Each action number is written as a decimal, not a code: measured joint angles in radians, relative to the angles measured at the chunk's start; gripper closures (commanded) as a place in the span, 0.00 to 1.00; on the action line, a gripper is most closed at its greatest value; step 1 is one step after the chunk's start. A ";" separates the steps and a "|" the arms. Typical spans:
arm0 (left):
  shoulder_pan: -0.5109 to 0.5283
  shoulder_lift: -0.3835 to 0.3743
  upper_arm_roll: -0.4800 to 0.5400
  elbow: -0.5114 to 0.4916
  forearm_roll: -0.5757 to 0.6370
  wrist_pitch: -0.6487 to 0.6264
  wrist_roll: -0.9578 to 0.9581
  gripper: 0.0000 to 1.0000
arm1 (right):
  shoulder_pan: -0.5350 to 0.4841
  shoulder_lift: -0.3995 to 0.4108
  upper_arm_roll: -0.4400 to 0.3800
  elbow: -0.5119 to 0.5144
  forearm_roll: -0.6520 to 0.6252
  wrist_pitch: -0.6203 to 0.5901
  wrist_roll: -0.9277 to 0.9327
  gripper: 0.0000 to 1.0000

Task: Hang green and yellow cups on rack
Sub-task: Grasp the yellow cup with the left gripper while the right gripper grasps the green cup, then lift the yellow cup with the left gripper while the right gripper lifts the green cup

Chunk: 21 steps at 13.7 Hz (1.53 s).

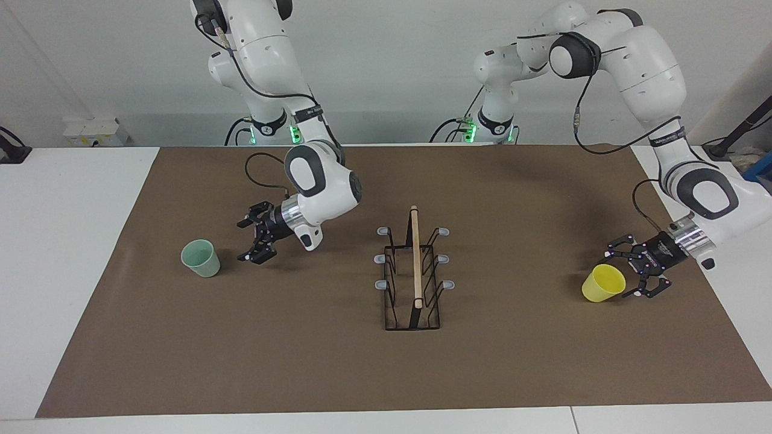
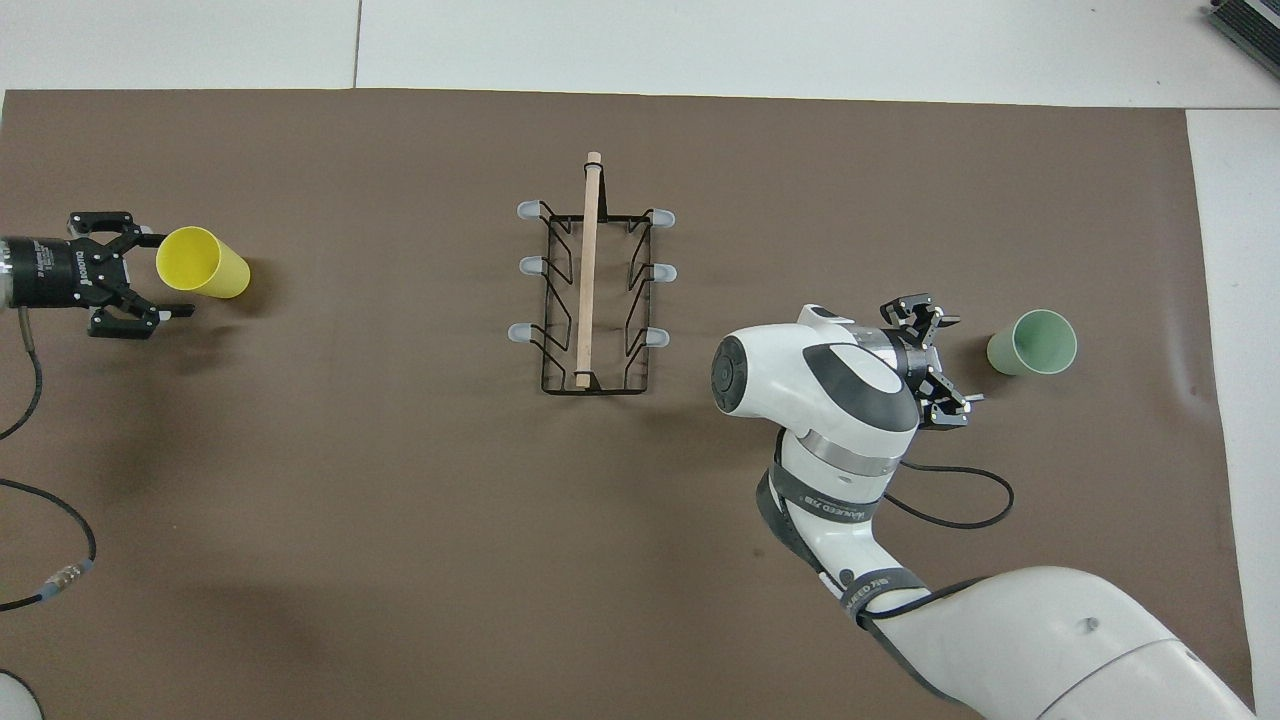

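The yellow cup (image 1: 604, 283) stands upright on the brown mat (image 1: 313, 361) toward the left arm's end of the table, its open mouth turned up. That gripper sits low and slanted downward just beside the cup, its fingers spread wide apart with the cup's rim at the opening between them; in the overhead view one fingertip (image 2: 150, 237) reaches the rim, and whether it touches cannot be told. Nothing is clamped.

The green cup (image 1: 201, 258) rests on the mat toward the right arm's end of the table, upright, its mouth facing up. The right gripper (image 1: 256, 240) hangs low beside it, on the side toward the rack, pointed at the cup with a clear gap between them. Its fingers stand apart and hold nothing.

The rack (image 1: 414, 274) stands on the mat midway between the two cups and well apart from both, its wooden top bar (image 2: 588, 270) running away from the robots. All six grey-tipped prongs are bare.
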 measured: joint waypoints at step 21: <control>-0.196 -0.171 -0.010 -0.179 -0.207 0.336 0.068 1.00 | -0.176 0.010 -0.001 -0.157 -0.302 0.235 0.142 0.00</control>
